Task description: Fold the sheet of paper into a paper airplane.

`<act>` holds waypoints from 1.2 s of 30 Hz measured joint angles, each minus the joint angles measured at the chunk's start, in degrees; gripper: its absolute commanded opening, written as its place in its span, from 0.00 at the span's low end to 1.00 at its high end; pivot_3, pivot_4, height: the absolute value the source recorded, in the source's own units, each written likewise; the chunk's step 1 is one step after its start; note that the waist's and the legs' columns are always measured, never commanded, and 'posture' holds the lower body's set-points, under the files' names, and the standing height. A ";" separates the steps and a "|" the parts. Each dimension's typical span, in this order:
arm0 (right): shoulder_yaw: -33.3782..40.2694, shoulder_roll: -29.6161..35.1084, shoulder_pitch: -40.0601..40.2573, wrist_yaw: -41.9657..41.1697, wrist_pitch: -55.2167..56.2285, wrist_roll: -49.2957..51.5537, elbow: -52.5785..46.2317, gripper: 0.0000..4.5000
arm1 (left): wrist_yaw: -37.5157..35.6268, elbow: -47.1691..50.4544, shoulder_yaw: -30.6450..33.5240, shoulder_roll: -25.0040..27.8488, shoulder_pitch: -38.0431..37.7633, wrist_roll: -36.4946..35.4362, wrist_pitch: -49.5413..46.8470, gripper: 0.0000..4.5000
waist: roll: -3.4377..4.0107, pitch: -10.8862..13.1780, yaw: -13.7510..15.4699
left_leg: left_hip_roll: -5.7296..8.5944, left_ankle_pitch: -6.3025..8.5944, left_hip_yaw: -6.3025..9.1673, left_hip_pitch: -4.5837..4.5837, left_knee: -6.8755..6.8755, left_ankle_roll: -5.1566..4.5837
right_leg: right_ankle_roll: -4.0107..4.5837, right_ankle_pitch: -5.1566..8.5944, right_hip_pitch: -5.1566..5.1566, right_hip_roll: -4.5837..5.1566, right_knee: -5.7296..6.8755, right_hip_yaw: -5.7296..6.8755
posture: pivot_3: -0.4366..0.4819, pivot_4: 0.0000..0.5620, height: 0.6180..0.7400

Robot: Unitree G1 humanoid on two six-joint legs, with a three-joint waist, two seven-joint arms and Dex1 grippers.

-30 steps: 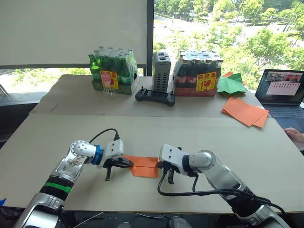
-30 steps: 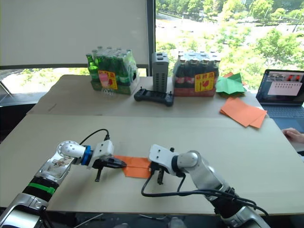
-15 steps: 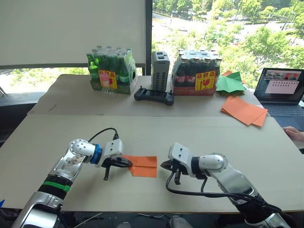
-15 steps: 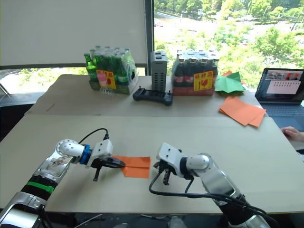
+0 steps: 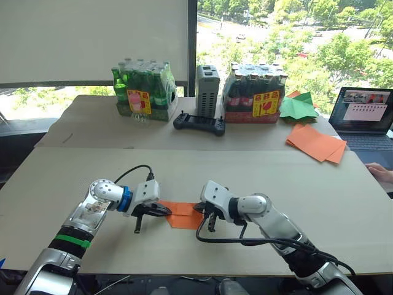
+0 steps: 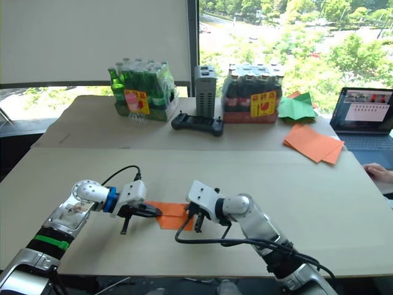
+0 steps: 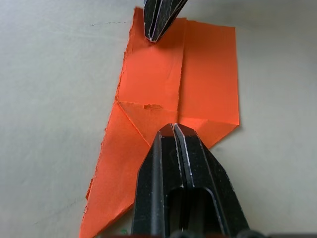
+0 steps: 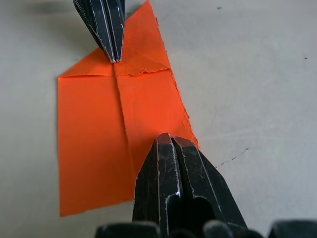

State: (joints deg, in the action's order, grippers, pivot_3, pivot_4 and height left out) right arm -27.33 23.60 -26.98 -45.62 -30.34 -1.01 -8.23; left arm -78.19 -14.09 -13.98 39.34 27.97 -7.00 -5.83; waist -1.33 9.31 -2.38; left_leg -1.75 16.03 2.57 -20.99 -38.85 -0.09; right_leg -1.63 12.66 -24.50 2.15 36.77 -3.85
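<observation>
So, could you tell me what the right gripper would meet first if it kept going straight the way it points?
Probably the left gripper. The right gripper, fingers shut, points along the orange sheet of paper toward it, tip to tip, though depth is uncertain.

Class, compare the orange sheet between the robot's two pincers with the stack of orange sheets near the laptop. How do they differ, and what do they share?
The sheet of paper is single, while the stack holds several overlapping sheets. The sheet is folded, with creases and a pointed end; the stack's sheets lie flat, unfolded. The sheet lies on the near table under the shut left pincer and right pincer; the stack lies far right, untouched. Both are orange paper.
</observation>
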 measured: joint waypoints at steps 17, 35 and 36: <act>-1.74 0.59 -0.26 -0.54 -0.38 -2.25 -0.73 0.01 | 1.46 0.09 -2.75 -3.94 0.42 0.92 0.81 0.00 | 0.00 -0.01 -0.06 | 0.00 0.00 0.02 0.27 0.01 0.00 | 0.00 0.01 0.25 -0.01 0.01 0.02 | 0.48 0.27 0.94; -2.71 0.26 -0.62 -1.44 -1.32 -2.84 -1.08 0.01 | 2.67 4.45 1.30 -4.11 0.91 -5.23 -11.31 0.00 | 0.00 -0.01 -0.44 | -0.03 0.00 0.02 0.45 0.05 0.00 | -0.37 0.27 0.31 -0.06 0.14 0.01 | 0.48 0.27 0.94; -2.71 0.24 -0.63 -1.45 -1.34 -2.88 -1.08 0.01 | 2.92 4.06 1.09 -4.02 0.88 -4.36 -10.63 0.00 | 0.00 -0.01 -0.43 | -0.03 0.00 0.02 0.45 0.05 0.00 | -0.36 0.27 0.31 -0.06 0.14 0.01 | 0.48 0.27 0.94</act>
State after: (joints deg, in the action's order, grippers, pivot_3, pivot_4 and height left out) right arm -30.04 23.84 -27.61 -47.07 -31.67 -3.89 -9.30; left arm -75.27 -10.03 -12.89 35.32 28.85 -11.36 -16.46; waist -1.33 9.30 -2.82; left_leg -1.78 16.03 2.59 -20.53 -38.79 -0.09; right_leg -2.00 12.93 -24.19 2.09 36.91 -3.84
